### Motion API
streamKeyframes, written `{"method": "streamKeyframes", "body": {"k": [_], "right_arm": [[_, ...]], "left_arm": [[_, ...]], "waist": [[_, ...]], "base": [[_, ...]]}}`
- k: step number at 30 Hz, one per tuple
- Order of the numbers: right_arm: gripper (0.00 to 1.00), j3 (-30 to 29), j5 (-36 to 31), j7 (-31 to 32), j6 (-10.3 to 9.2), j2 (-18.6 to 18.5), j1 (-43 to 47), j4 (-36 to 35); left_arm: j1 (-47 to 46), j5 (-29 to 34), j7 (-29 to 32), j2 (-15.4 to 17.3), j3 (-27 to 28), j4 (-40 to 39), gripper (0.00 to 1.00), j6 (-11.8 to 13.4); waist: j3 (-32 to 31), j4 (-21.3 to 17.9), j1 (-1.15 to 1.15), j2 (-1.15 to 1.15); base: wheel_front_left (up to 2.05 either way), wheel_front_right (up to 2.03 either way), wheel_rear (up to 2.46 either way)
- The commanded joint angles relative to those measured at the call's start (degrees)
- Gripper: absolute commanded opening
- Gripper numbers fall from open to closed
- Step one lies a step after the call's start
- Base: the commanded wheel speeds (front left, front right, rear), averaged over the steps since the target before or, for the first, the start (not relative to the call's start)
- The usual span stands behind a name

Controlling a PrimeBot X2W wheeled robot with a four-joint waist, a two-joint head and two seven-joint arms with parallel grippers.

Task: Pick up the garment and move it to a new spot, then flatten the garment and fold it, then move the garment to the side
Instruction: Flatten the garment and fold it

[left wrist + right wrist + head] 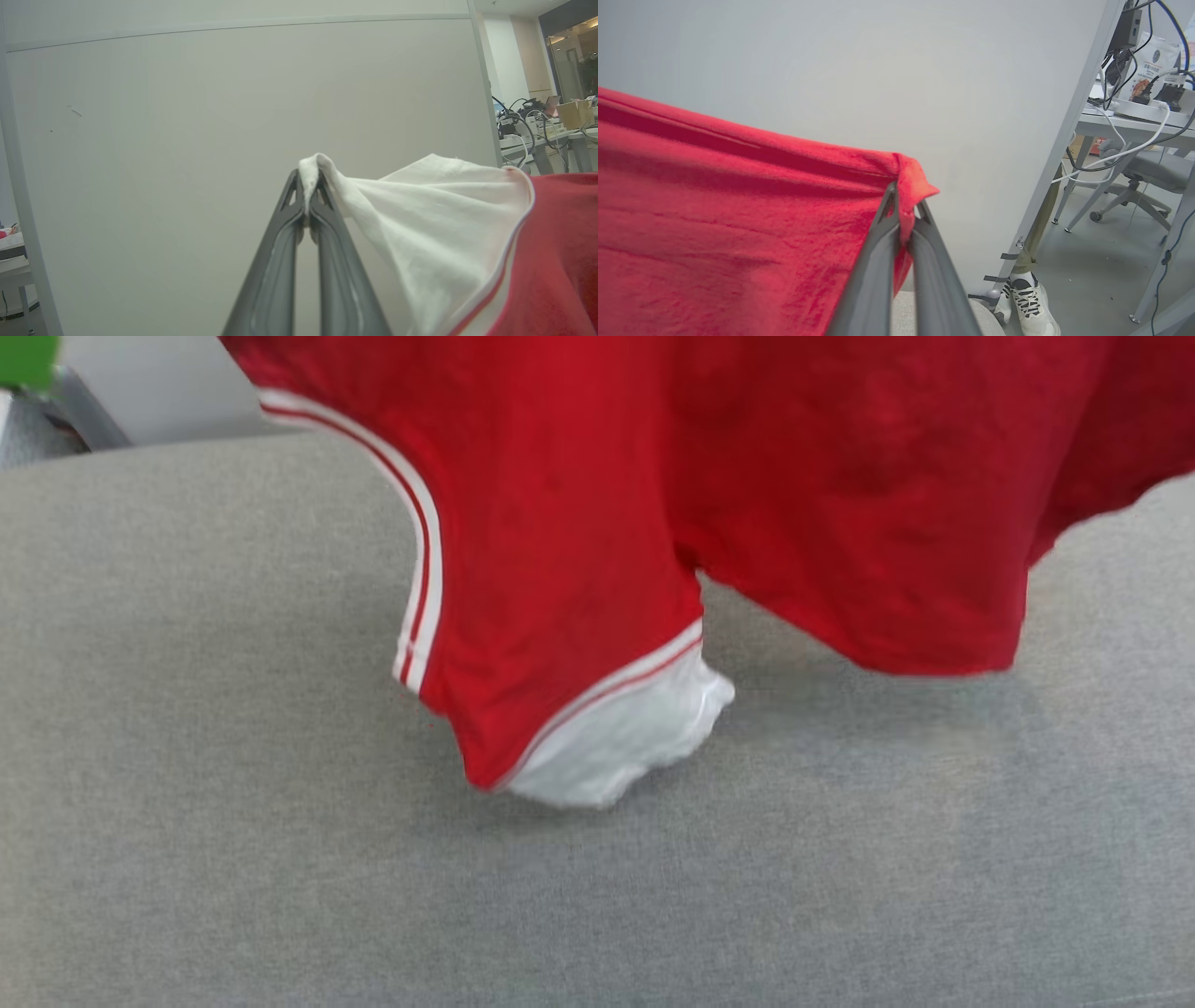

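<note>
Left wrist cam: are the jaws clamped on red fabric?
No: the left jaws pinch the white sleeve of the shirt, not its red body.

Garment [840,476] red; sleeve [635,737] white (red-and-white striped trim [417,569]); surface [187,803] heathered grey; partition [187,140] pale grey.

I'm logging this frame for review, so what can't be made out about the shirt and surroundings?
Head view: the upper edge cuts off the top of the garment.
Head view: blur hides whether the white sleeve touches the grey surface.
Left wrist view: past the left claw, the red body runs off the right edge.
Right wrist view: a panel hides most of the person behind it.
</note>
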Motion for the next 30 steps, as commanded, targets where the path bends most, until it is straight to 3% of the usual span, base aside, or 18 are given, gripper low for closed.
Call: {"method": "streamKeyframes", "body": {"k": [1,10,18,24,30], "right_arm": [[0.00,0.2,-1.0,-1.0,-0.12,-0.5,-2.3,1.4],[0.00,4.5,-4.6,-7.2,-0.12,0.4,-19.2,12.6],[0.00,7.3,-10.0,-15.2,-0.12,3.7,-36.2,27.2],[0.00,7.1,-14.7,-22.5,-0.12,6.7,-45.8,37.1],[0.00,6.8,-17.7,-28.1,-0.12,9.9,-49.1,44.4]], "left_arm": [[-3.1,1.1,0.3,0.9,0.5,1.5,0.00,-0.8],[-21.0,5.5,1.6,-0.8,-1.4,13.1,0.00,-8.2],[-39.7,11.9,-1.7,-7.0,-4.9,30.9,0.00,-14.5],[-51.3,15.8,-8.2,-12.4,-6.2,44.3,0.00,-16.0],[-54.5,16.6,-14.1,-16.4,-7.9,54.3,0.00,-17.5]], "waist": [[7.1,0.4,0.00,0.00],[18.1,0.3,0.00,0.00],[25.2,0.2,0.00,0.00],[28.7,0.5,0.00,0.00],[30.1,1.8,0.00,0.00]], "base": [[0.00,0.00,0.00],[0.00,0.00,0.00],[0.00,0.00,0.00],[0.00,0.00,0.00],[0.00,0.00,0.00]]}}
